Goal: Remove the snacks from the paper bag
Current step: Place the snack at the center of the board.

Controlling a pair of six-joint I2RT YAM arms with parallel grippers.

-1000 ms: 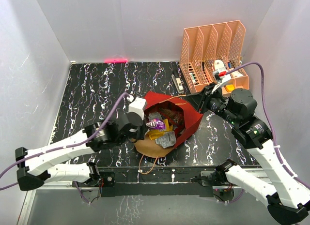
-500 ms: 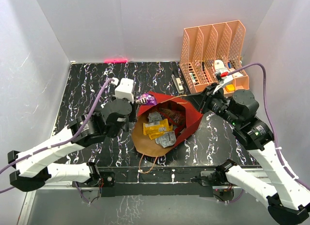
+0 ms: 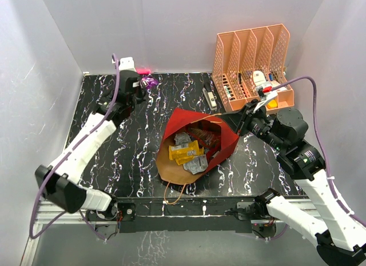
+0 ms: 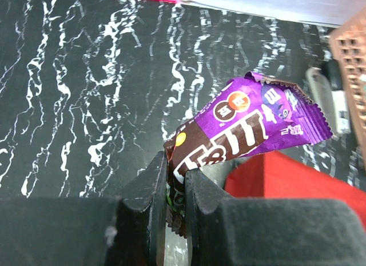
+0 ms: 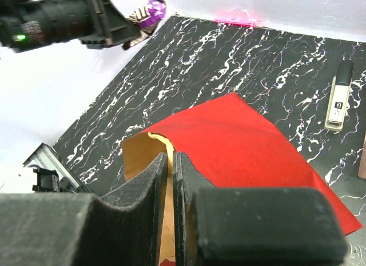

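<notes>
The red paper bag (image 3: 229, 141) lies open on the black marbled table, its brown inside facing the near edge. Yellow (image 3: 186, 153), silver-grey (image 3: 197, 163) and glossy red (image 3: 207, 137) snacks lie in its mouth. My left gripper (image 3: 143, 83) is at the far left of the table, shut on a purple packet (image 3: 150, 82); in the left wrist view the jaws (image 4: 176, 191) pinch the end of that purple packet (image 4: 251, 120). My right gripper (image 3: 239, 122) is shut on the bag's upper cord handle; the right wrist view shows the jaws (image 5: 170, 180) clamping the bag's cord handle.
An orange slotted file rack (image 3: 251, 60) with white and dark items stands at the back right. A small dark and white stick (image 3: 209, 96) lies beside it. White walls enclose the table on three sides. A brown cord handle (image 3: 174, 193) trails toward the near edge.
My left gripper lifted the purple packet out of the bag and carried it to the far left of the table. My right gripper stayed clamped on the bag's upper cord handle.
</notes>
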